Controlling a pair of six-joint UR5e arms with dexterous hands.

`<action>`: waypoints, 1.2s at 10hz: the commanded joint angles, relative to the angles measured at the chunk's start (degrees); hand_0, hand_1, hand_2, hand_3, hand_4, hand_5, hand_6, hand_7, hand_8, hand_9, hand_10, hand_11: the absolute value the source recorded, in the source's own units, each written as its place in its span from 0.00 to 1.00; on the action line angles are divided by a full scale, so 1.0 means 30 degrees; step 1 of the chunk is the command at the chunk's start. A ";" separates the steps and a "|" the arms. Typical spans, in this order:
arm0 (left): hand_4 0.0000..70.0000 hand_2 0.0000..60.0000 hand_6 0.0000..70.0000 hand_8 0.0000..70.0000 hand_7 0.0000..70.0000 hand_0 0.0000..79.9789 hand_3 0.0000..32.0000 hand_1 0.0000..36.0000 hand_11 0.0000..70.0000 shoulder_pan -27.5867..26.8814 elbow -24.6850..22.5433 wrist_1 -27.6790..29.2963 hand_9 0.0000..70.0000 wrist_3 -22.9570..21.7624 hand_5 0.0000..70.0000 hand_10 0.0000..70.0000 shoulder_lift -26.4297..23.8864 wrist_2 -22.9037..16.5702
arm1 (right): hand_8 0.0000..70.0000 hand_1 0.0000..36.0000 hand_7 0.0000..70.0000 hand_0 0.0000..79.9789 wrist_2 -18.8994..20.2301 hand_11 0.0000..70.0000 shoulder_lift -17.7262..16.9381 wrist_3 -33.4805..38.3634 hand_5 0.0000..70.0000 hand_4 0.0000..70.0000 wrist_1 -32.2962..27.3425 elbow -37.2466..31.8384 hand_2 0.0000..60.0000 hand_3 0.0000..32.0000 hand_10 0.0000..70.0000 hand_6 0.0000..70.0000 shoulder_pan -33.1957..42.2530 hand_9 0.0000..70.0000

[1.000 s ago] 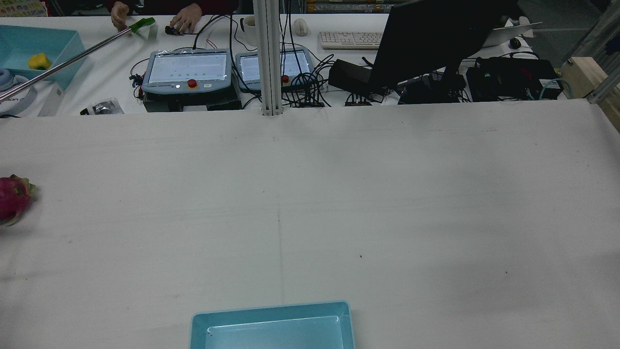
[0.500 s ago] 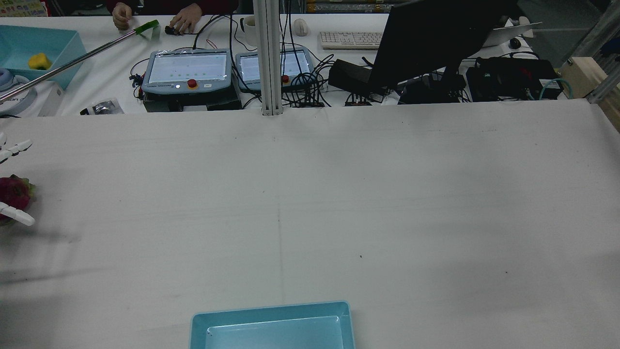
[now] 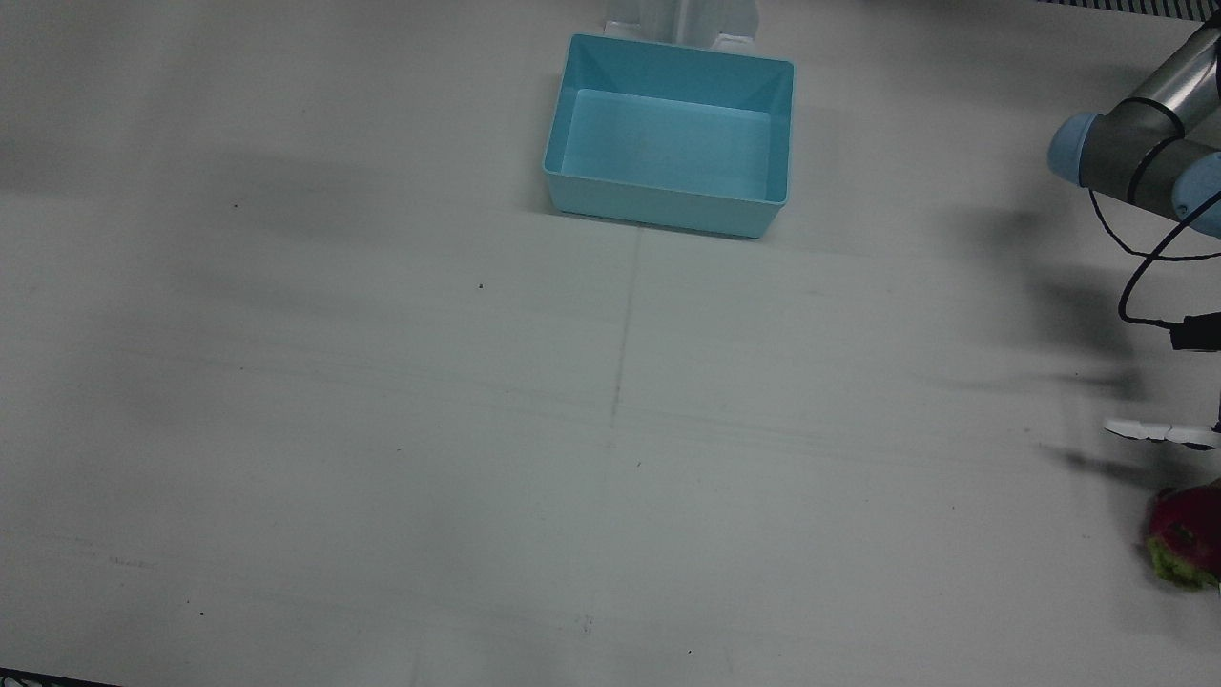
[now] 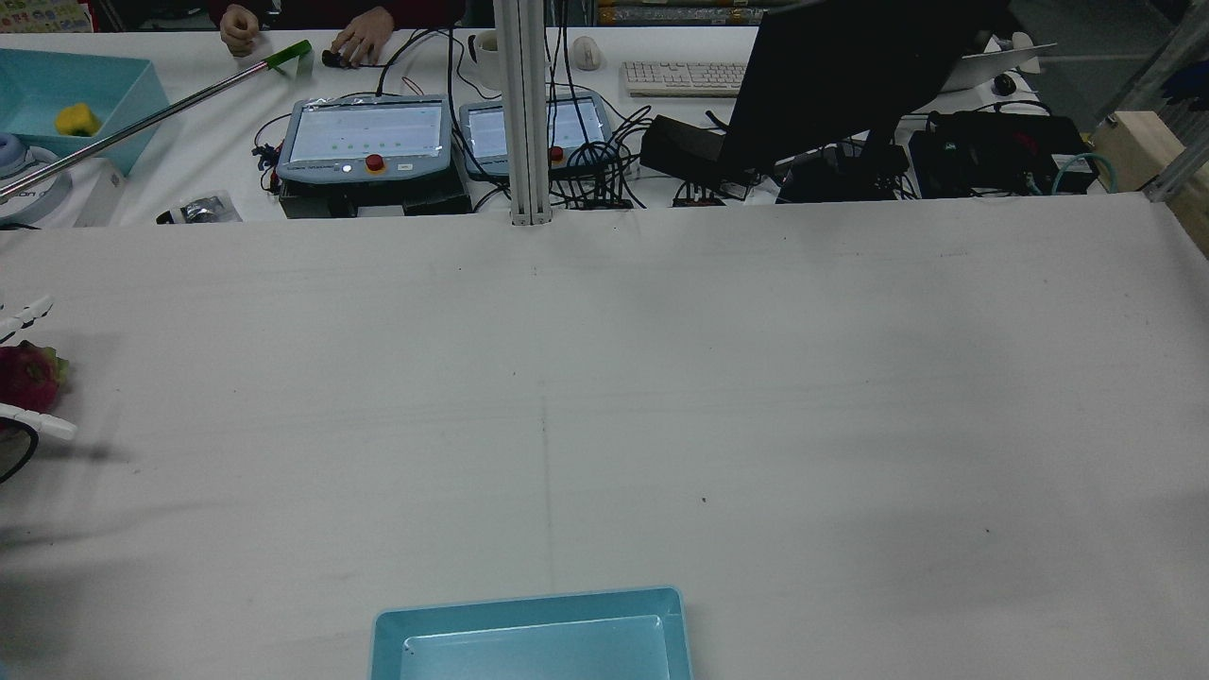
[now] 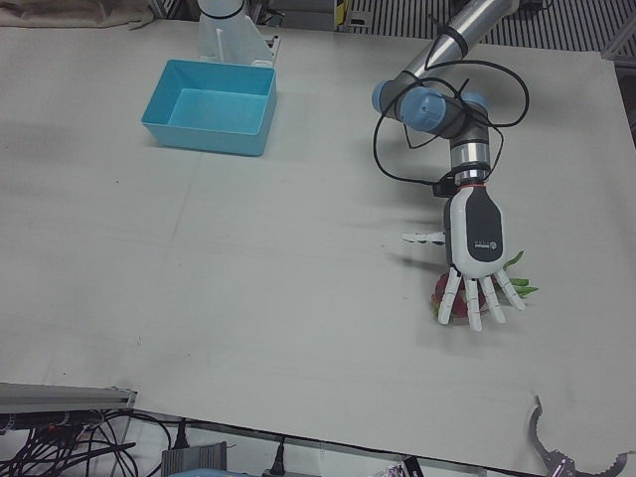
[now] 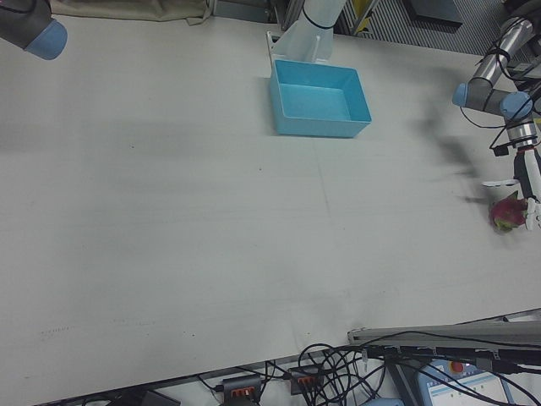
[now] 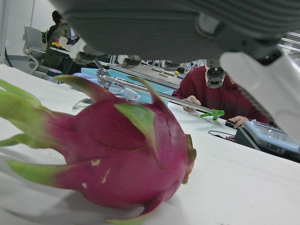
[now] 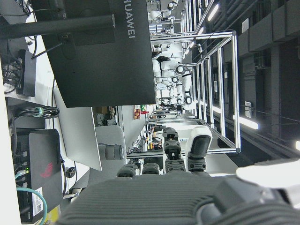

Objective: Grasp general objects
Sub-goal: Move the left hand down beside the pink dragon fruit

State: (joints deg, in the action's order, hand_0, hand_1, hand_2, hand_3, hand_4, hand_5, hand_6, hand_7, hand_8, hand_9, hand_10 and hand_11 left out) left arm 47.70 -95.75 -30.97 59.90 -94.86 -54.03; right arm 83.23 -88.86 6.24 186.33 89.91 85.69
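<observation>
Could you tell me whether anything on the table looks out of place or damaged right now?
Nothing looks damaged or spilled. The dragon fruit lies on its side near the table edge, intact, under the open left hand. The blue bin sits upright and empty.

The table point(image 3: 382, 429) is covered with a matt, pale sheet that looks like cloth or paper, faintly creased and scuffed. The bin point(image 3: 582, 196) is smooth light-blue plastic with a soft sheen, and the dragon fruit point(image 7: 117, 154) has a waxy, slightly glossy magenta skin with smooth green scales. The left hand point(image 5: 475, 260) has a shell of smooth white and dark-grey plastic, with a ribbed, rubbery-looking dark surface seen close in its own view, and the arm point(image 5: 467, 25) above it is brushed metal with matt blue plastic caps at the joints.
</observation>
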 commanded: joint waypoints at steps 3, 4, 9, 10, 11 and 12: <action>0.00 0.00 0.00 0.00 0.00 0.63 1.00 0.38 0.00 0.0330 0.1591 0.0039 0.00 -0.0249 0.01 0.00 -0.0109 -0.0067 | 0.00 0.00 0.00 0.00 0.0000 0.00 0.0000 0.0000 0.00 0.00 0.0000 0.0001 0.00 0.00 0.00 0.00 0.0000 0.00; 0.00 0.00 0.00 0.00 0.00 0.62 1.00 0.37 0.01 0.0359 0.1623 0.0127 0.00 -0.0249 0.03 0.00 -0.0080 -0.0067 | 0.00 0.00 0.00 0.00 0.0000 0.00 0.0000 0.0000 0.00 0.00 0.0000 -0.0028 0.00 0.00 0.00 0.00 0.0000 0.00; 0.00 0.00 0.00 0.00 0.02 0.63 1.00 0.37 0.05 0.0301 0.3347 0.1036 0.00 -0.0278 0.07 0.02 -0.1102 0.0021 | 0.00 0.00 0.00 0.00 0.0000 0.00 0.0000 0.0000 0.00 0.00 0.0000 -0.0028 0.00 0.00 0.00 0.00 0.0000 0.00; 0.00 0.00 0.00 0.00 0.04 0.63 1.00 0.38 0.07 0.0301 0.3439 0.1095 0.00 -0.0249 0.07 0.04 -0.1164 0.0021 | 0.00 0.00 0.00 0.00 0.0000 0.00 0.0000 0.0000 0.00 0.00 0.0000 -0.0028 0.00 0.00 0.00 0.00 0.0000 0.00; 0.00 0.00 0.00 0.00 0.05 0.63 1.00 0.39 0.08 0.0301 0.3469 0.1095 0.00 -0.0278 0.10 0.04 -0.1164 0.0021 | 0.00 0.00 0.00 0.00 0.0000 0.00 0.0000 0.0000 0.00 0.00 0.0000 -0.0028 0.00 0.00 0.00 0.00 -0.0029 0.00; 0.00 0.00 0.00 0.00 0.05 0.63 1.00 0.39 0.09 0.0301 0.3498 0.1095 0.00 -0.0249 0.10 0.05 -0.1135 0.0021 | 0.00 0.00 0.00 0.00 0.0000 0.00 0.0000 0.0000 0.00 0.00 0.0000 -0.0028 0.00 0.00 0.00 0.00 0.0000 0.00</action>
State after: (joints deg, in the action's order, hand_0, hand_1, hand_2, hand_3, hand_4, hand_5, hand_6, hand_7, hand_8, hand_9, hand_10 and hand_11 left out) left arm 48.61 -86.05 -27.87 59.11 -97.91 -53.98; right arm 83.23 -88.86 6.24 186.33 89.82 85.67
